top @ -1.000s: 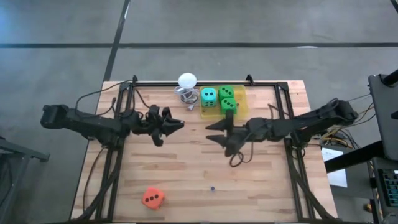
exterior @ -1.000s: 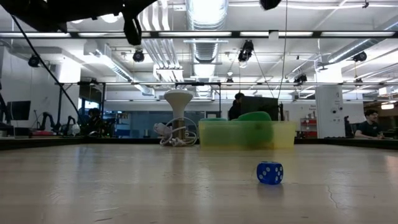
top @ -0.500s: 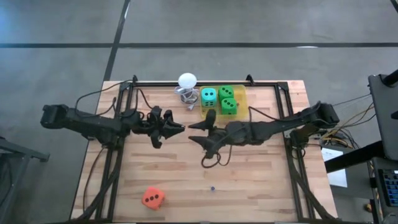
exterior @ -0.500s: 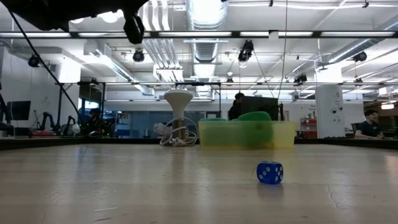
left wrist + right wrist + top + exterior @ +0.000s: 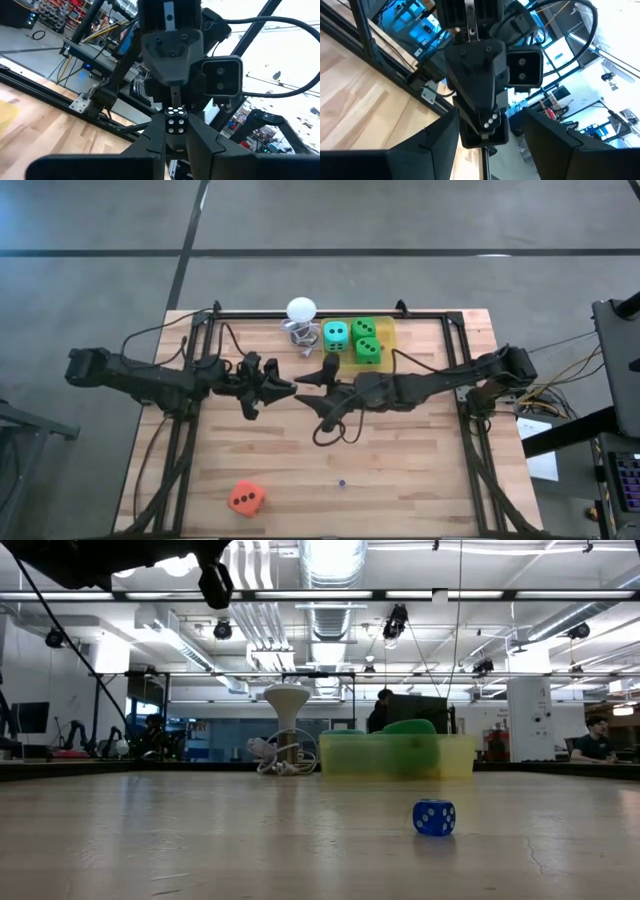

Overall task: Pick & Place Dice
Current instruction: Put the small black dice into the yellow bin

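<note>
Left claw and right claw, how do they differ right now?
The left claw is shut on a small black die; the right claw is open and holds nothing. The left claw reaches in from the table's left side, the right claw from its right. Both hang above its middle, facing each other.

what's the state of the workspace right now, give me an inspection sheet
surface: wooden table, bare planks, no spills seen
job's things: teal die, green die and other green die in the yellow tray at the back; orange-red die loose near the front left
clutter: white flared-top object with a bundled cable at its base beside the tray; small blue die on the table
grippers: left end effector shut on a small dark die above mid-table; right end effector open, facing it closely
cables: cable loop hanging under the right arm
surroundings: person seated in the room beyond
</note>
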Controlling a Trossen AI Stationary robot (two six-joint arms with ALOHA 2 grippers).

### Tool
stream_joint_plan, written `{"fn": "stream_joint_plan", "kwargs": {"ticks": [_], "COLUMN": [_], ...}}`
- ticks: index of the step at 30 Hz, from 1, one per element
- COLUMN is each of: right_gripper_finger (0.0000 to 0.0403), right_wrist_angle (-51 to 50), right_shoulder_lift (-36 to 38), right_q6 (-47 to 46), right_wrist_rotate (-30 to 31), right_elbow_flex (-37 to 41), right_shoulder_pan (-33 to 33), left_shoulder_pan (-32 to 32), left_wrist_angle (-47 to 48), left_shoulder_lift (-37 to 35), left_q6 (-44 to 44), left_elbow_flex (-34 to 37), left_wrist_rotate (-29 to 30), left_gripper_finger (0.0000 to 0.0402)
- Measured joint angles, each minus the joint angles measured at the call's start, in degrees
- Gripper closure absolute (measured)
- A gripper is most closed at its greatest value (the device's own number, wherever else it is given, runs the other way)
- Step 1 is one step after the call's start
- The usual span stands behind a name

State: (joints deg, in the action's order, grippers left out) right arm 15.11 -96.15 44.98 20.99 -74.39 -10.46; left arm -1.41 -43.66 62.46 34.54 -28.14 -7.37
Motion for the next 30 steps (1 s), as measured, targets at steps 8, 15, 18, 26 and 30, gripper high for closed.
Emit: {"fn": "stream_joint_plan", "kwargs": {"ticks": [8, 15, 18, 26, 30], "right_gripper_finger": [0.0224, 0.0250, 0.0261, 0.0290, 0.0303], "right_wrist_angle": [0.08, 0.15, 0.15, 0.24, 0.24], "right_shoulder_lift": [-0.24, -0.49, -0.49, -0.49, -0.49], "right_q6": [-0.10, -0.05, -0.03, -0.42, -0.47], "right_wrist_rotate": [-0.07, -0.48, -0.48, -2.01, -2.22], "right_elbow_flex": [0.00, -0.09, -0.09, -0.09, -0.09], "right_shoulder_pan": [0.11, 0.15, 0.15, 0.21, 0.28], "left_shoulder_pan": [0.00, 0.00, 0.00, 0.00, 0.00], "left_wrist_angle": [-0.09, -0.20, -0.20, -0.04, 0.02], "left_shoulder_lift": [0.00, 0.00, 0.00, 0.00, 0.00], "left_q6": [0.00, 0.02, 0.46, 0.80, 0.92], "left_elbow_flex": [-0.02, -0.02, -0.02, -0.02, -0.02], "left_wrist_rotate": [-0.16, -0.18, -0.16, -0.18, -0.23], "left_gripper_finger": [0.0353, 0.0353, 0.0353, 0.0353, 0.0353]}}
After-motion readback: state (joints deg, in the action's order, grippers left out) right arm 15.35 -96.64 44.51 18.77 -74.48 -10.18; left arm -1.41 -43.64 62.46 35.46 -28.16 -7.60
